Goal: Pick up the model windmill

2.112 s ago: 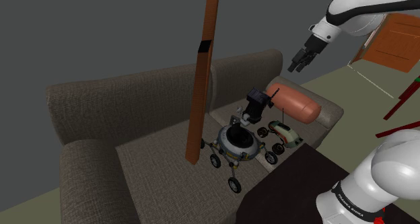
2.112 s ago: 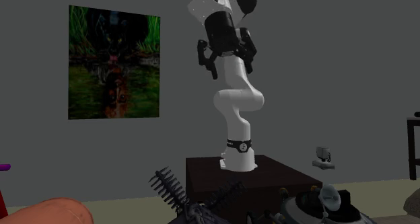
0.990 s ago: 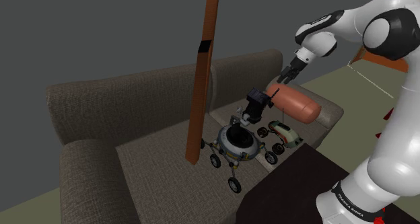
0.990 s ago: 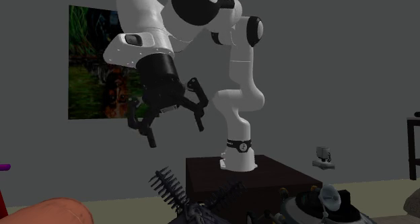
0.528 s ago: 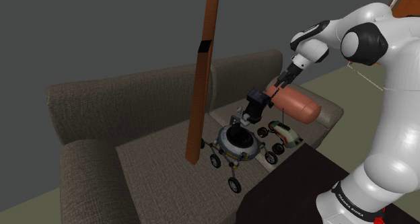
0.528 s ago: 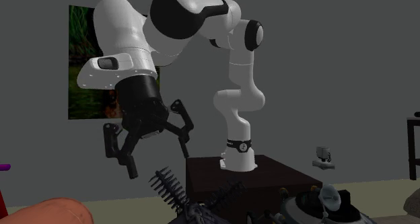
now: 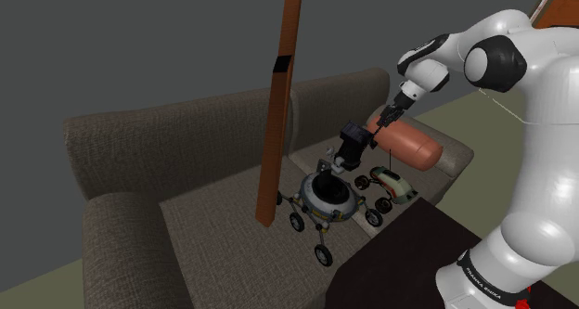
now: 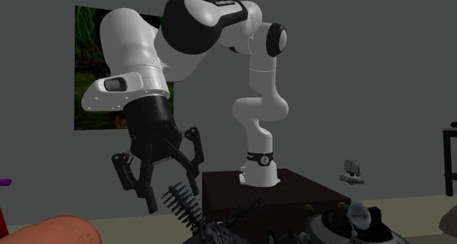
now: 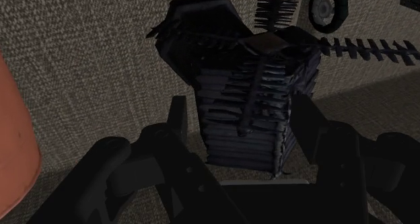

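In the shoulder view the dark model windmill (image 7: 353,146) stands on the sofa (image 7: 186,225) seat, at one o'clock from the wheeled rover (image 7: 325,200). The gripper (image 9: 240,118) hangs spread, flanking its slatted tower without touching. It is likely light and rigid, with fragile thin blades, so clasp the tower.

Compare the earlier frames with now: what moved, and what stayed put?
The arm swung down from high at the shoulder view's upper right toward the sofa. Its hand, still open, now hangs over the windmill, which stands between the spread jaws; nothing is gripped yet. The windmill, rover and orange cushion stayed where they were.
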{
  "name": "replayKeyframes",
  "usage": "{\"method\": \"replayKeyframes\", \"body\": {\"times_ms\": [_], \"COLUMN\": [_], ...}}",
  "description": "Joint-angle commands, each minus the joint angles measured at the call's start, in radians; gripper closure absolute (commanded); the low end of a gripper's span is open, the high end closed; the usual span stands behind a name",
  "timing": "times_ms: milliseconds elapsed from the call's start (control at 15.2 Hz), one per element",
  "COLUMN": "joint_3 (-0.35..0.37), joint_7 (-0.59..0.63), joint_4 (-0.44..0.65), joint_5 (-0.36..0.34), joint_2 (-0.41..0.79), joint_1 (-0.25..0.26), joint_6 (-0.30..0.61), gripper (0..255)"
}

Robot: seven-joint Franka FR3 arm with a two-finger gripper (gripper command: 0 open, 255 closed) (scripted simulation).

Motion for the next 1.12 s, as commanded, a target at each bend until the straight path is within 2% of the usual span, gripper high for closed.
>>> {"method": "replayKeyframes", "body": {"times_ms": [0, 396, 1056], "joint_3": [0.001, 0.001, -0.028], "joint_7": [0.000, 0.000, 0.062], "joint_4": [-0.001, -0.002, 0.030], "joint_5": [0.000, 0.000, -0.059], "joint_2": [0.002, 0.001, -0.070], "joint_1": [0.000, 0.001, 0.017], "joint_6": [0.001, 0.001, -0.077], "gripper": [255, 255, 255]}}
